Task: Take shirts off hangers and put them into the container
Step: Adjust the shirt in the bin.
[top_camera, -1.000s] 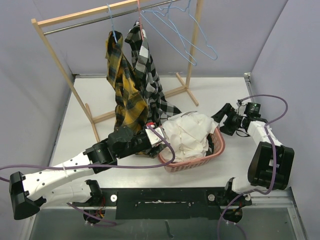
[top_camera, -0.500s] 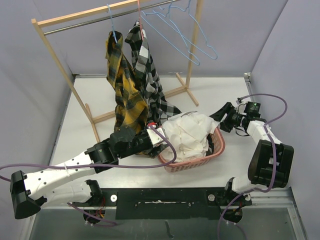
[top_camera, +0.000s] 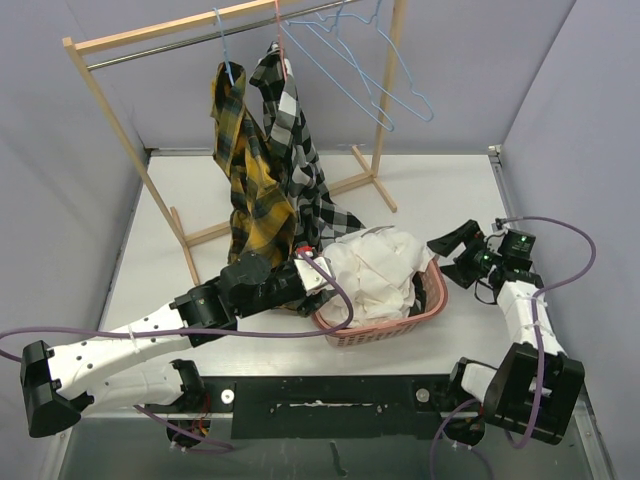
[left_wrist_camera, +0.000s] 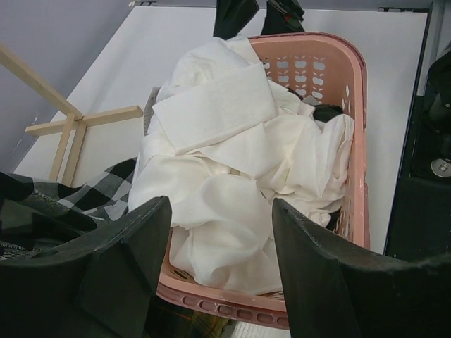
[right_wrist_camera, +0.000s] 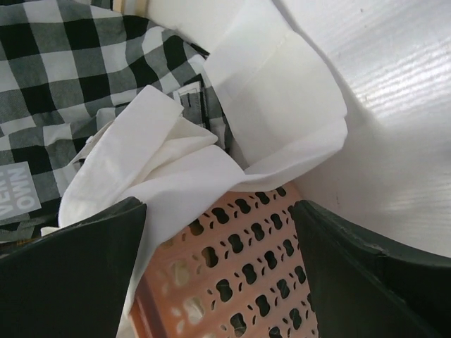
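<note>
Hanging on rail (top_camera: 150,52): two shirts, plaid shirt (top_camera: 250,190) and check shirt (top_camera: 300,160); two blue hangers (top_camera: 340,79) bare. One pink basket (top_camera: 385,325) holds two: white shirt (top_camera: 375,265) over black shirt (left_wrist_camera: 325,111). Left pincer (left_wrist_camera: 220,232), right pincer (right_wrist_camera: 218,239): open, empty.

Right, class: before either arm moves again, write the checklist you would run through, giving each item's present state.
1. Left tool open and empty: ok.
2. Right tool open and empty: ok.
3. White shirt fully inside the pink basket: not ok, a fold hangs over the rim.
4. Yellow plaid shirt off the rack: not ok, it hangs there.
5. Black-and-white check shirt off the rack: not ok, it hangs beside the plaid one.
</note>
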Robot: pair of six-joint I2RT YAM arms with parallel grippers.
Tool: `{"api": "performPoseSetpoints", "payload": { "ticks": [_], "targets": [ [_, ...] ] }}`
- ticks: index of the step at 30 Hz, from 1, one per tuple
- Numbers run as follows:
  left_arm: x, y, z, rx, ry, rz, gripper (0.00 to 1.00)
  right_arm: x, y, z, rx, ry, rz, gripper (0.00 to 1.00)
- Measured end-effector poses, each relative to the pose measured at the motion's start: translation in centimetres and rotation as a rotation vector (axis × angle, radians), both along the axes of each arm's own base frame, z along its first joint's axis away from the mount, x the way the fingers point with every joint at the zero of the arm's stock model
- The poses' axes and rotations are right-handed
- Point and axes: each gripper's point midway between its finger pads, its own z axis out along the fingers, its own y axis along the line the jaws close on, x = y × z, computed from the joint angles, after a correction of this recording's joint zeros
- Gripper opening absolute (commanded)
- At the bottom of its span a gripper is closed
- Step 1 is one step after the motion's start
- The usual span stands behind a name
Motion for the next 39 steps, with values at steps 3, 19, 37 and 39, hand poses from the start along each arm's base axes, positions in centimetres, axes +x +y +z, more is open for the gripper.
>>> {"api": "performPoseSetpoints", "payload": {
  "ticks": [3,19,37,39],
  "targets": [
    [0.0,0.0,0.0,0.000,0.000,-0.001,0.58,-0.6,0.4,-1.2,0.042,0.040,-0.023,0.89],
    [0.1,-0.2,-0.4,0.012,0.006,0.000,0.58,2.8,0.4,-4.0,0.186,0.078,-0.060,0.62],
    [0.1,-0.3,-0.6,0.016,0.004,-0.001,0.58,6.0,0.5,10.8,-0.151,-0.282,0.082,0.54],
    [0.0,-0.3,-0.6,0.016,0.004,-0.001,0.58,5.6,0.9,12.5,-0.194,-0.310,0.096,0.67]
  ]
}}
